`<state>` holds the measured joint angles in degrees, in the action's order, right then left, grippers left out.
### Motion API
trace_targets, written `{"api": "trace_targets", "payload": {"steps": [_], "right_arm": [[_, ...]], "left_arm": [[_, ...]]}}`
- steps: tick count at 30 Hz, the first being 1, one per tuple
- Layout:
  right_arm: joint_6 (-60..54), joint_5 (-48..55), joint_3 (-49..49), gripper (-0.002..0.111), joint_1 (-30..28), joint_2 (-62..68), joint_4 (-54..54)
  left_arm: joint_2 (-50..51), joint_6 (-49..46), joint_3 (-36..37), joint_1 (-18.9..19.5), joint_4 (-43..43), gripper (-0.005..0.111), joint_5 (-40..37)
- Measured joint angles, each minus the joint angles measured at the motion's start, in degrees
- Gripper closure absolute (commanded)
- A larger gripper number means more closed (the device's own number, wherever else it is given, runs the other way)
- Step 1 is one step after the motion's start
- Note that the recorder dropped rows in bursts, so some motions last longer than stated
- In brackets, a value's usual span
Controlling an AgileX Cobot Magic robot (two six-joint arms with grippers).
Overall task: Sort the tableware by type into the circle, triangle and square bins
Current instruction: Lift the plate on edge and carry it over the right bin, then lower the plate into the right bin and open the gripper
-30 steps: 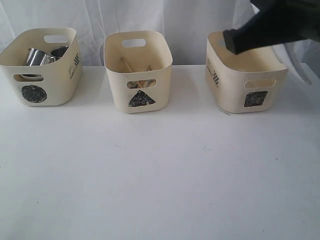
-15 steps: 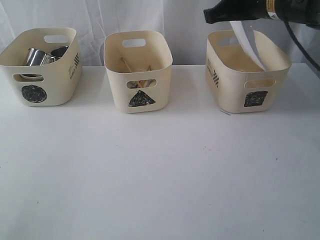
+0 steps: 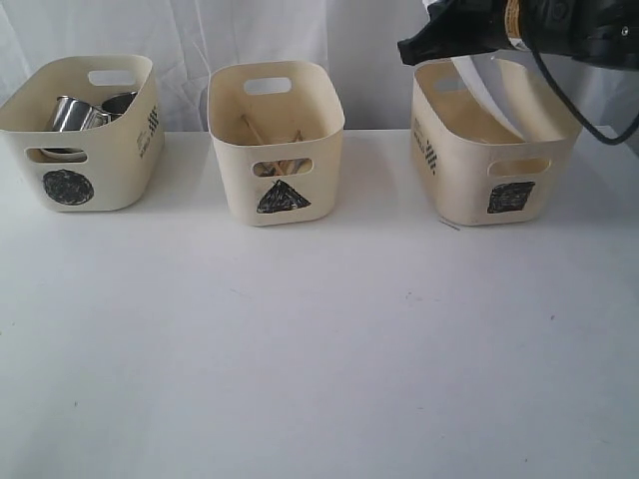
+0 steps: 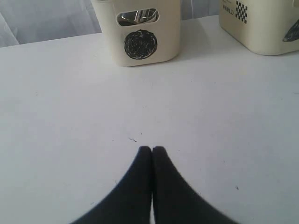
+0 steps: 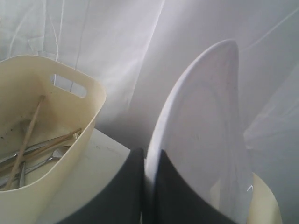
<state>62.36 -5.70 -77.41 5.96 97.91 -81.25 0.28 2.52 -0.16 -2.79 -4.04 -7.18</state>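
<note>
My right gripper (image 3: 424,47) (image 5: 149,156) is shut on the rim of the large white round plate (image 3: 489,95) (image 5: 205,135), holding it tilted on edge above and partly inside the square bin (image 3: 489,170). The triangle bin (image 3: 277,140) (image 5: 42,140) holds two wooden chopsticks (image 3: 270,140) (image 5: 28,135) and steel cutlery (image 5: 28,161). Two steel mugs (image 3: 75,113) stand in the circle bin (image 3: 80,130) (image 4: 140,28). My left gripper (image 4: 152,150) is shut and empty, low over bare table in front of the circle bin.
The three tubs stand in a row at the back of the white table (image 3: 319,339), with a white cloth backdrop (image 3: 369,40) behind them. My right arm's black body (image 3: 559,25) and cable hang over the square bin.
My right gripper has swung left and down above the square bin with the plate, which now stands more upright in the bin. The left gripper's earlier state is not shown.
</note>
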Motion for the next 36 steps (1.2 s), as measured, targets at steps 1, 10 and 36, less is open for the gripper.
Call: {"api": "trace_targets", "payload": {"steps": [1, 10, 36], "right_arm": [[0.00, 0.00, -0.41, 0.108, -0.28, 0.26, 0.00], [-1.28, -3.56, -3.73, 0.108, -2.34, 5.47, 0.00], [0.90, -5.90, -5.43, 0.086, -3.62, 6.72, -0.31]], "left_arm": [[0.00, 0.00, 0.00, 0.00, 0.00, 0.107, 0.00], [0.00, 0.00, 0.00, 0.00, 0.00, 0.107, 0.00], [0.00, 0.00, 0.00, 0.00, 0.00, 0.107, 0.00]]}}
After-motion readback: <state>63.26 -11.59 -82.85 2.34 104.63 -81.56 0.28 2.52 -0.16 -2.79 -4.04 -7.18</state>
